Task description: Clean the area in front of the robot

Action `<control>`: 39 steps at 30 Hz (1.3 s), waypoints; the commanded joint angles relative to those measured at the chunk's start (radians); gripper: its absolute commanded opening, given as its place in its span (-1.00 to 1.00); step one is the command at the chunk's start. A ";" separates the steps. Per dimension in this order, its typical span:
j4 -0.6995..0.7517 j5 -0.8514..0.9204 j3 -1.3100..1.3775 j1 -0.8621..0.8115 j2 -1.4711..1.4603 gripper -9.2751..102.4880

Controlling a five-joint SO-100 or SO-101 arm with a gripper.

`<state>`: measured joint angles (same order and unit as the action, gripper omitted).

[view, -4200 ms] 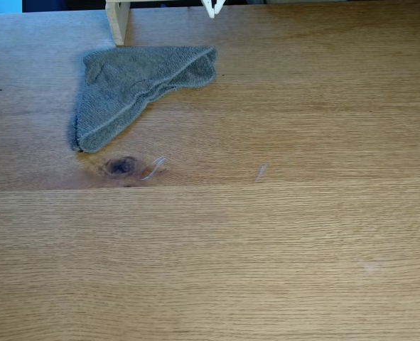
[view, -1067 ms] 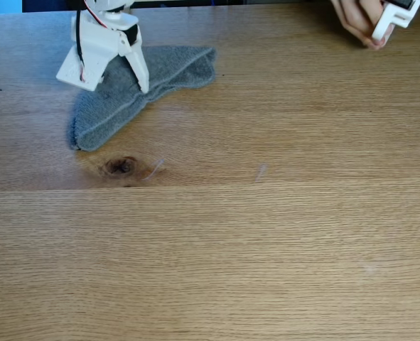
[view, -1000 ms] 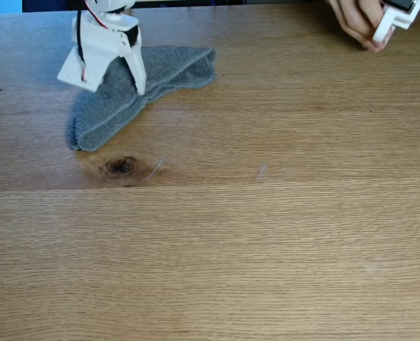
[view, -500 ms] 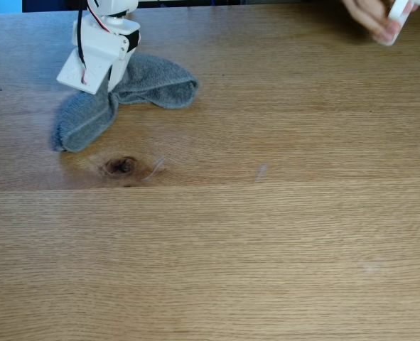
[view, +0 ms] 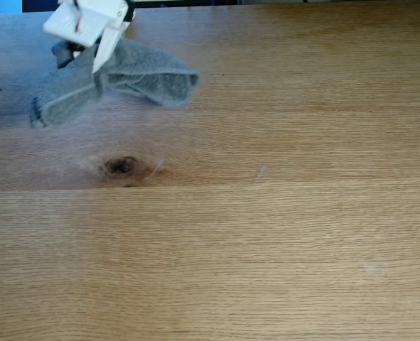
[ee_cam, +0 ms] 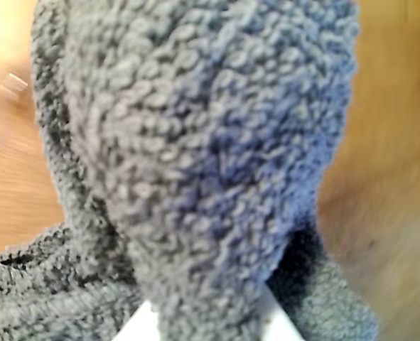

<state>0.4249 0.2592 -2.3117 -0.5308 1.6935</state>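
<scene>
Fixed view: the white gripper [view: 99, 67] sits at the top left of the oak tabletop [view: 281, 234], its pointed fingers pinched on the grey terry cloth [view: 135, 74]. The cloth is bunched at the pinch point, with one lobe hanging left and the other right; both look blurred and appear raised off or only grazing the wood. In the wrist view the cloth [ee_cam: 202, 149] fills most of the frame in front of the camera, with wood showing at both sides.

The dark oval knot [view: 119, 165] and the whitish smears [view: 153, 169] just beside it lie below the cloth, apart from it; another faint smear [view: 261, 172] sits farther right.

Risks, as I judge them: the hold takes only a small fold, so a fast swing could pull the cloth free. If the cloth rides too high, it would pass over the smears without wiping. A bunched cloth also covers little surface per pass.

No containers are visible on the table.
</scene>
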 commanded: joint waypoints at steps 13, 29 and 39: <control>0.199 -0.129 0.051 0.560 0.239 -0.84; 0.005 -0.250 0.397 0.782 -0.357 -0.84; -0.103 -0.264 0.696 0.785 -0.744 -0.84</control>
<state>0.3866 -0.0169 -1.7549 0.2531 1.0170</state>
